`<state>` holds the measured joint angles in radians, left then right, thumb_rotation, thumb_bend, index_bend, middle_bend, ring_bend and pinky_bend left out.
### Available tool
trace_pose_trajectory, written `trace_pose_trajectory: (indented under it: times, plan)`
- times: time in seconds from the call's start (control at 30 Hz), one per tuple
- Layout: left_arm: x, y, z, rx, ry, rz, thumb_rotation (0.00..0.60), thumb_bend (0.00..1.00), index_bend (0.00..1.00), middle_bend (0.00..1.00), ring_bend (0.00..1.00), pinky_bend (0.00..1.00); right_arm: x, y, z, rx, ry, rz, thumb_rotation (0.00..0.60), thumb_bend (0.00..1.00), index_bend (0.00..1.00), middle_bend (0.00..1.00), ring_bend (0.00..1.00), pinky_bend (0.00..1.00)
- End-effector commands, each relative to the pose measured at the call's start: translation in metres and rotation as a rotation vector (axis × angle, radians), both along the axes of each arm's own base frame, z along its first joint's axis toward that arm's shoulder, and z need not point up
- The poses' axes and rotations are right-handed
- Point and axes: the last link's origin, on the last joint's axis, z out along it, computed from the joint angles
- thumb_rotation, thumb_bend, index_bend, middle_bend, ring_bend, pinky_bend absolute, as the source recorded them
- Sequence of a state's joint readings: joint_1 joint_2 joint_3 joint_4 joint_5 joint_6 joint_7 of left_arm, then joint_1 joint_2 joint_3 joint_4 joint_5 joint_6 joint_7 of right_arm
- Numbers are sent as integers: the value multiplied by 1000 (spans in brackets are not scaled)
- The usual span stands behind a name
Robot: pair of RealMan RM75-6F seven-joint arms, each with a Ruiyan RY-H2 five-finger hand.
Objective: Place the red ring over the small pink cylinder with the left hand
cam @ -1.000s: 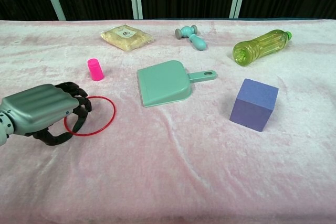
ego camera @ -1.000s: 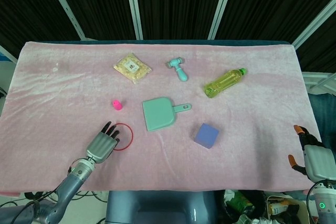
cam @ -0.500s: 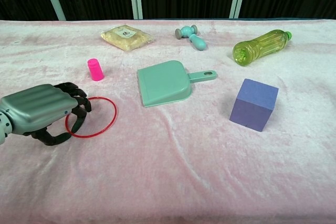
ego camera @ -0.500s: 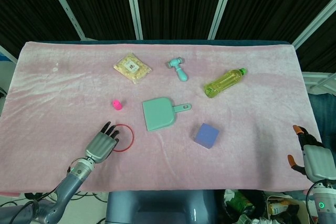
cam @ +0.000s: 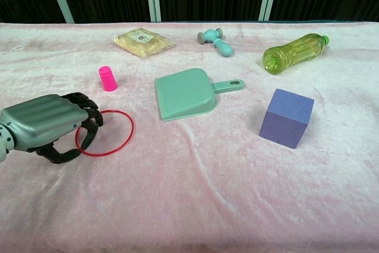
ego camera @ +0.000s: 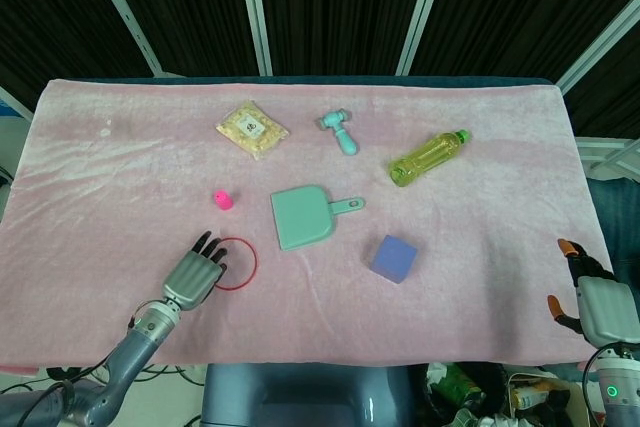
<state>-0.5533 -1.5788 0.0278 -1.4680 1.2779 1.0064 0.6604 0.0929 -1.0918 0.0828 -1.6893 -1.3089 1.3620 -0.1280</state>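
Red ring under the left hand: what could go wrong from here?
The red ring lies flat on the pink cloth, so the left hand, whose fingers only overlap its near edge, may push it instead of lifting it. The small pink cylinder stands upright nearby and could be tipped. The ring may also snag the soft cloth.

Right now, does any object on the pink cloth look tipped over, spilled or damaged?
Only the yellow-green plastic bottle lies on its side, cap still on, nothing spilled. The small pink cylinder stands upright, and the thin red ring lies flat by the left hand. Nothing looks damaged.
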Motion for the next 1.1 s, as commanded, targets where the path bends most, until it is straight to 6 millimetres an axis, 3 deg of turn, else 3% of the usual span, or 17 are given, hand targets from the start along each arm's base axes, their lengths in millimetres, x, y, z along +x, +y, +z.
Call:
trace_pose_trajectory:
  times: [0.03,0.43,0.83,0.93,1.1]
  plan:
    - [3,3,3,16,-25,4,600,462,620,229,67,32,0,0,0,-1,-1,0,600,288,64,79,195,319]
    - [21,22,28,76,-103,-17,600,462,634,231,67,32,0,0,0,-1,0,-2,600,288,64,80,196,319]
    - [64,86,75,154,-77,-30,600,462,635,232,67,33,1,2,-1,2,3,1,600,288,64,79,196,319]
    - [73,104,81,160,-60,-11,600,462,635,231,67,33,1,2,-1,1,2,0,600,288,64,79,196,319]
    - [69,122,76,142,6,38,600,462,635,230,67,32,2,2,-2,1,3,0,600,288,64,80,196,319]
